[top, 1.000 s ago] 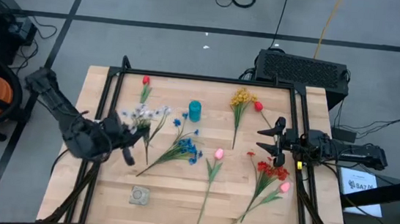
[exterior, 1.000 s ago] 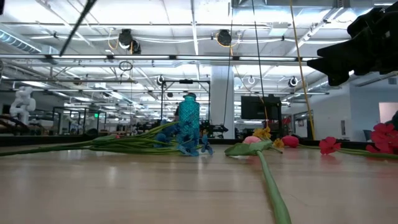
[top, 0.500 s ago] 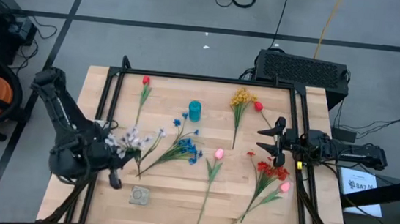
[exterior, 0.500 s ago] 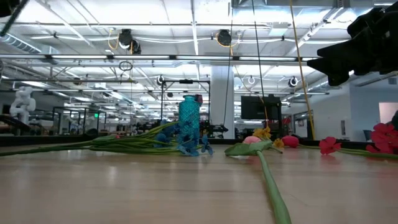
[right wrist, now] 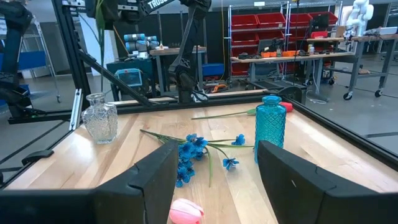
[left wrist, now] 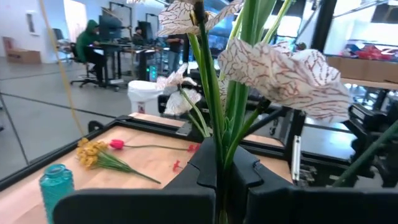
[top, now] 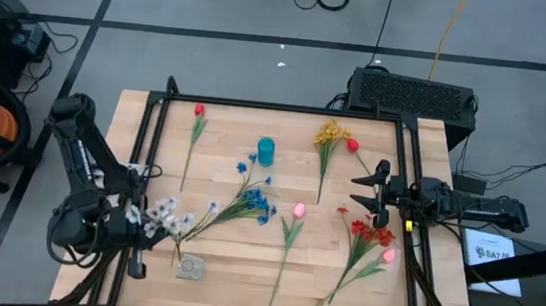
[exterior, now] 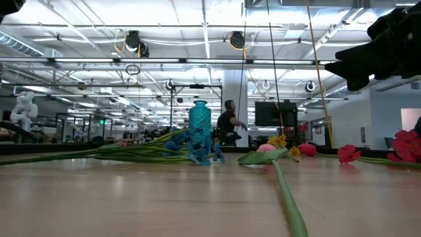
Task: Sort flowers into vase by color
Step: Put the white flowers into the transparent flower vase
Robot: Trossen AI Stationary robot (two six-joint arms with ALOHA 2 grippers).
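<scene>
Wooden table [top: 242, 261] | left gripper [top: 138, 222] pinching white spray [top: 169, 215] left of clear vase [top: 191, 267] | blue vase [top: 266, 151] farther back | right gripper [top: 368, 190] half open, far right of clear vase, over red flowers [top: 374, 233]

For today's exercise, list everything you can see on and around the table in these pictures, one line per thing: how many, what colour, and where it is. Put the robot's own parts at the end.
White flower spray: one, white, held up over the table's near left corner.
Blue flowers: one spray, blue, lying mid-table.
Red tulip: one, red, far left.
Yellow flowers: one bunch, yellow, far right of centre.
Red rose: one, red, beside the yellow bunch.
Pink tulip: one, pink, centre.
Red spray: one, red, right side.
Pink bud: one, pink, by the red spray.
Blue vase: one, teal-blue, far centre.
Glass vase: one, clear, near left.
Table: one, light wood.
Left end effector: shut on the white spray's stems.
Right end effector: open, at the table's right edge.
</scene>
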